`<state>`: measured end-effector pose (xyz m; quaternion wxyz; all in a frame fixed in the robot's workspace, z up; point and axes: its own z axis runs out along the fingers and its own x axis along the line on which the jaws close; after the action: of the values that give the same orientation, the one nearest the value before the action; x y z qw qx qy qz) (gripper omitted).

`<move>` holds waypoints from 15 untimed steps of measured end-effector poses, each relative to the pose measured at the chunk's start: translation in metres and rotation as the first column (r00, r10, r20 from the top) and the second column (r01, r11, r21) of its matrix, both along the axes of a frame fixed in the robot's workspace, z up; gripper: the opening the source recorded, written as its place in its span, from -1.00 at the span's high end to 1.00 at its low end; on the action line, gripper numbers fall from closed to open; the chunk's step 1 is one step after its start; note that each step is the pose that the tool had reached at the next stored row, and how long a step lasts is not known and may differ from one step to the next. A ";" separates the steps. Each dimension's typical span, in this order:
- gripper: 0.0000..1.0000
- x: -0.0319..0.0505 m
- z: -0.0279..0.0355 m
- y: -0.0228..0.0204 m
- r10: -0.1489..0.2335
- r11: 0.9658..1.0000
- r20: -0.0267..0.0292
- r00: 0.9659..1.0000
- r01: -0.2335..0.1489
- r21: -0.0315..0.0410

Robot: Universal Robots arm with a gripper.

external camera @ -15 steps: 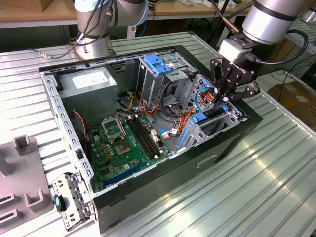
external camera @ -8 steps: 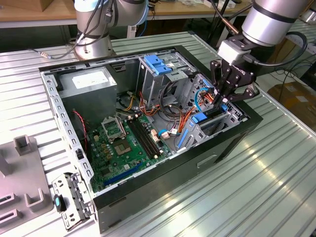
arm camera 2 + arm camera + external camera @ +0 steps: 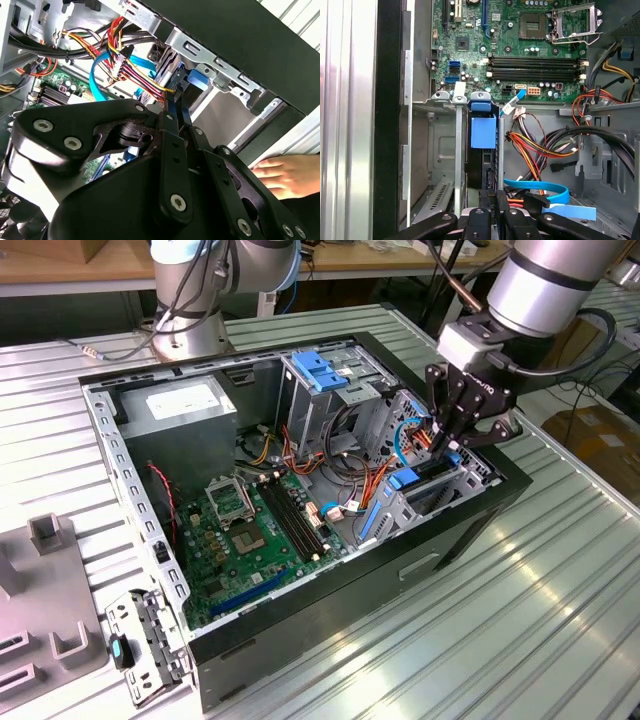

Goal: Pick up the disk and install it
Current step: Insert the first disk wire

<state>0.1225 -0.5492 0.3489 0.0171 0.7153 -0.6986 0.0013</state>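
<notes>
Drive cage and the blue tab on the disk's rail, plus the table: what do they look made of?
Drive cage: bare sheet metal by the look, dull grey with punched slots and folded edges. Blue tab: probably moulded plastic, flat opaque colour, soft sheen. Table: ribbed metal, likely aluminium, with bright streaky reflections along the ridges.

Ribbed metal table [image 3: 520, 620]; wooden workbench [image 3: 90, 265] behind; cardboard box [image 3: 600, 435] beside.

Green motherboard [image 3: 245, 530], blue-railed disk [image 3: 483, 132]
</notes>
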 end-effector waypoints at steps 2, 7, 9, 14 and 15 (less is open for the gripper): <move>0.67 -0.0006 -0.0002 0.0000 0.000 1.000 0.001 1.000 0.000 0.000; 0.67 -0.0010 -0.0006 0.0001 0.000 1.000 0.002 1.000 0.000 0.000; 0.67 -0.0011 -0.0016 -0.0007 -0.001 1.000 0.002 1.000 0.001 0.000; 0.67 -0.0011 -0.0032 -0.0009 -0.002 1.000 0.002 1.000 0.002 0.000; 0.67 -0.0012 -0.0033 -0.0010 -0.002 1.000 0.002 1.000 0.002 0.000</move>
<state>0.1213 -0.5502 0.3456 0.0166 0.7148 -0.6992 0.0021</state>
